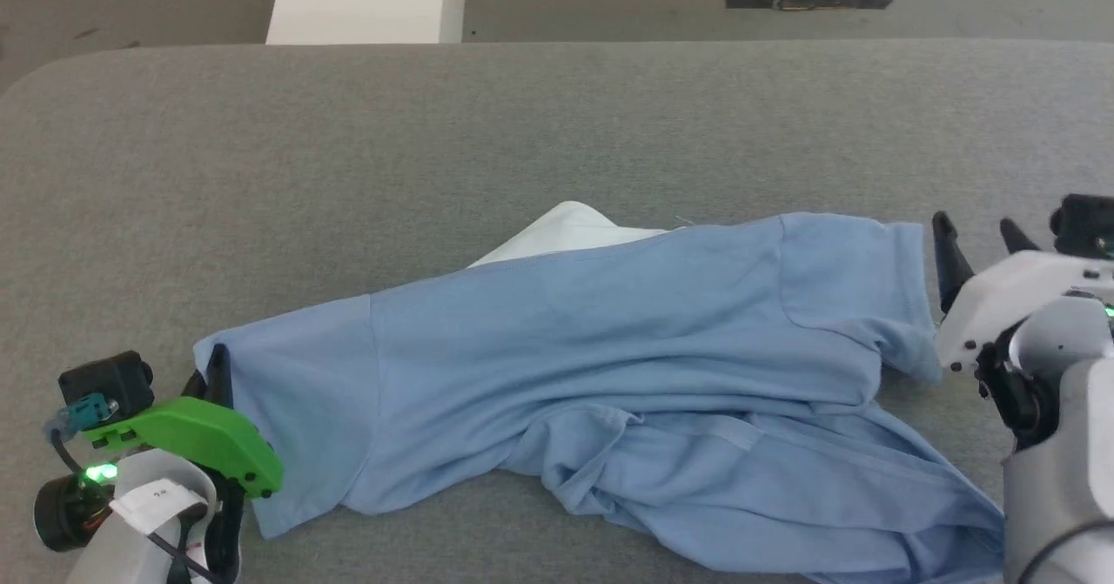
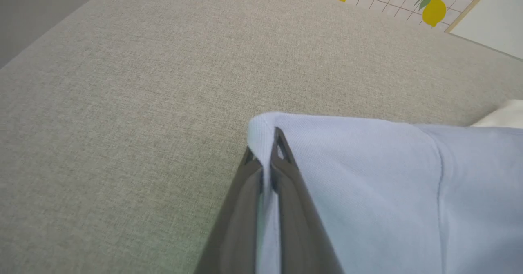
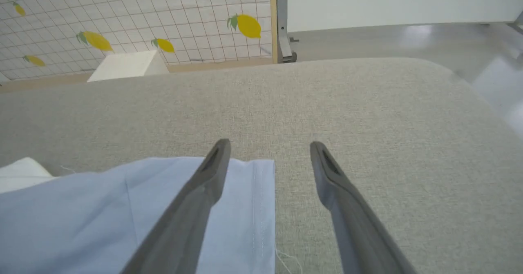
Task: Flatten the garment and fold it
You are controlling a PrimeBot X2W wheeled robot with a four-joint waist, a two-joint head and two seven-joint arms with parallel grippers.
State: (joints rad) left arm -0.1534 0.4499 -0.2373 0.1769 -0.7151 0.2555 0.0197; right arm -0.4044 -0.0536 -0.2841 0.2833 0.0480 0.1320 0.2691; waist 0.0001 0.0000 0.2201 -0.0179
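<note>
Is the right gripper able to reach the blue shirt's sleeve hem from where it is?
Likely yes: the right gripper is open and straddles the sleeve hem of the garment; nothing lies in the way.

Tbl (image 1: 557,123) beyond garment (image 1: 609,349) open; box (image 1: 365,1) behind.

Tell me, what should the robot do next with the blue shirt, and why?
Probably lower the open right tool onto the T-shirt's sleeve hem and close. The left tool pinches the other sleeve and the cloth lies bunched, so both could then pull it flat.
</note>
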